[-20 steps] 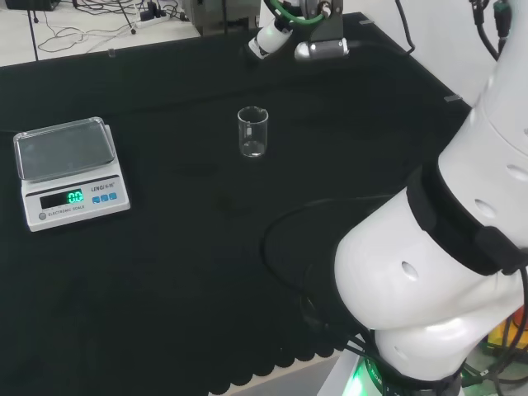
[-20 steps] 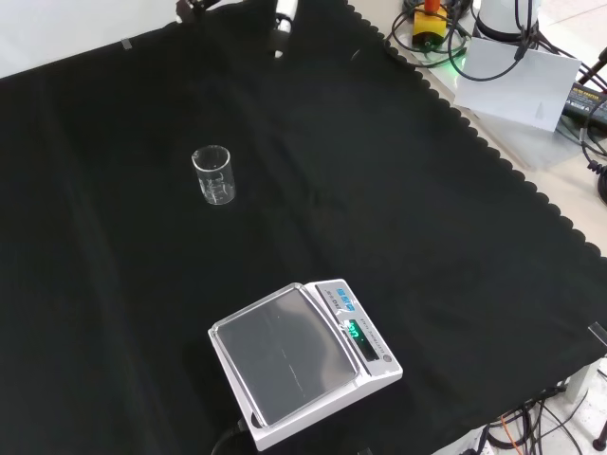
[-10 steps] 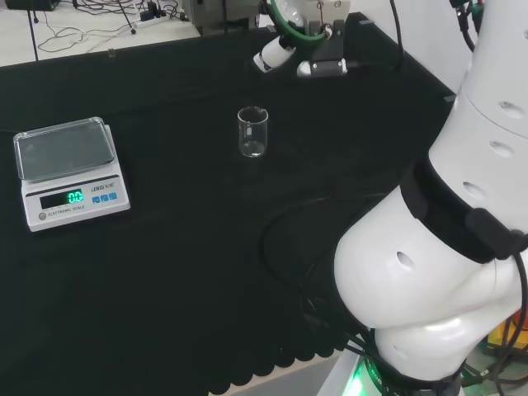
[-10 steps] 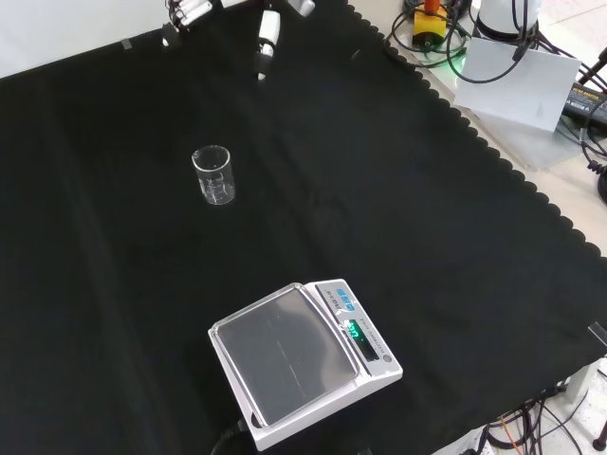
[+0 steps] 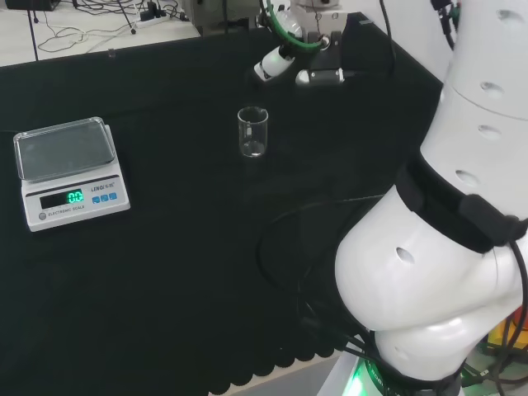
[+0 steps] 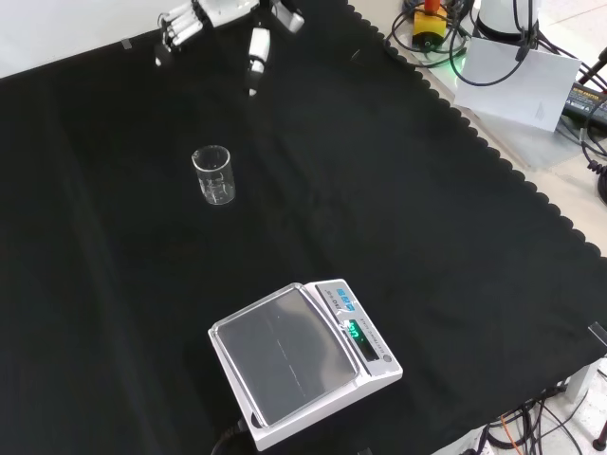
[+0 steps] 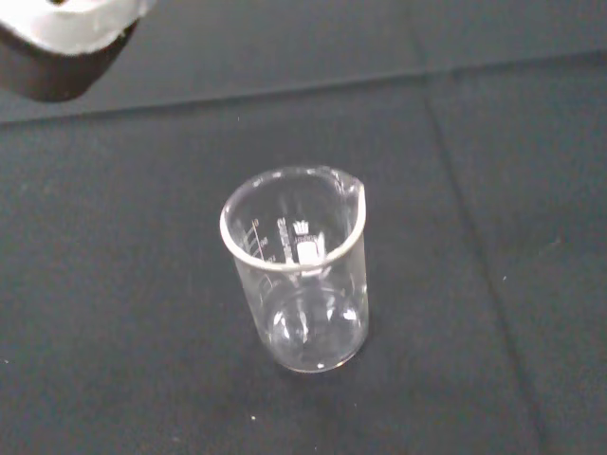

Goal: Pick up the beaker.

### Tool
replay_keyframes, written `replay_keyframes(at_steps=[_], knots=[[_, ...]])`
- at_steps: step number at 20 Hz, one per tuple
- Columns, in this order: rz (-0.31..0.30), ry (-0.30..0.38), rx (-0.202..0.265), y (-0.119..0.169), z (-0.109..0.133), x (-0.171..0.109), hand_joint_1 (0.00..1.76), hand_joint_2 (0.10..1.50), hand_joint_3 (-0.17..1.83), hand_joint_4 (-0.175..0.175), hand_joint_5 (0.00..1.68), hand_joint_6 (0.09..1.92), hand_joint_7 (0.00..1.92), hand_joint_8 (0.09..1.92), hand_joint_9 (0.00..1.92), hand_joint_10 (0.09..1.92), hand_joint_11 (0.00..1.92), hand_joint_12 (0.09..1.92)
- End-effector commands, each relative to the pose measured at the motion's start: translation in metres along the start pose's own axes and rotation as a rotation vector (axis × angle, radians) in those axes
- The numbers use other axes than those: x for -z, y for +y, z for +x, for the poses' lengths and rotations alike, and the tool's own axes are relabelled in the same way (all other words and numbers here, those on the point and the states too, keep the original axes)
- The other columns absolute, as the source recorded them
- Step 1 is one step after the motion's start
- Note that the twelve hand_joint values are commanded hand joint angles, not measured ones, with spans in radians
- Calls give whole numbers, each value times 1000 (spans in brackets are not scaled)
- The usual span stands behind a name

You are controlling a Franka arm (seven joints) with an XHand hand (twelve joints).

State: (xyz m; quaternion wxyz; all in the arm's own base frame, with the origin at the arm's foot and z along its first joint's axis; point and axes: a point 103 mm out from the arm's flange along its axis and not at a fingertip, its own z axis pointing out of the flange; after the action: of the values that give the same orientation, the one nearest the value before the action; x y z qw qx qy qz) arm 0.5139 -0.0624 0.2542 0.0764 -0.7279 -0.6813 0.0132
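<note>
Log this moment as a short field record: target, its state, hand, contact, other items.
target: beaker
state: upright on the black cloth, looks empty
hand: hand at the front view's top, above and beyond the beaker, fingers relaxed, holding nothing
contact: none; the hand is apart from the beaker
other items: scale nearer the camera in the front view, pan bare, display lit

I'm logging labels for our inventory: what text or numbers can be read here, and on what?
Beaker: white graduation marks and a small printed patch, too blurred to read.
Scale: green lit digits and front panel print, too small to read.
</note>
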Motion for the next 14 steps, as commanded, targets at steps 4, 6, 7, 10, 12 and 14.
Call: replay_keyframes(at_steps=[4,6,7,10,12,14], knots=[[53,18,32,48,1,-53,720,670,370,35,160,87,100,758,183,853,0,1167],[64,23,29,52,-2,-60,721,670,369,36,161,87,102,758,183,853,0,1164],[68,24,29,54,-3,-64,721,670,369,36,163,87,103,758,183,853,0,1163],[83,23,29,61,-6,-76,722,670,368,36,165,87,106,759,182,853,0,1159],[92,25,29,64,-7,-83,722,671,368,36,166,87,106,758,182,854,0,1157],[108,26,30,67,-7,-92,723,671,368,36,166,87,107,758,182,854,0,1155]])
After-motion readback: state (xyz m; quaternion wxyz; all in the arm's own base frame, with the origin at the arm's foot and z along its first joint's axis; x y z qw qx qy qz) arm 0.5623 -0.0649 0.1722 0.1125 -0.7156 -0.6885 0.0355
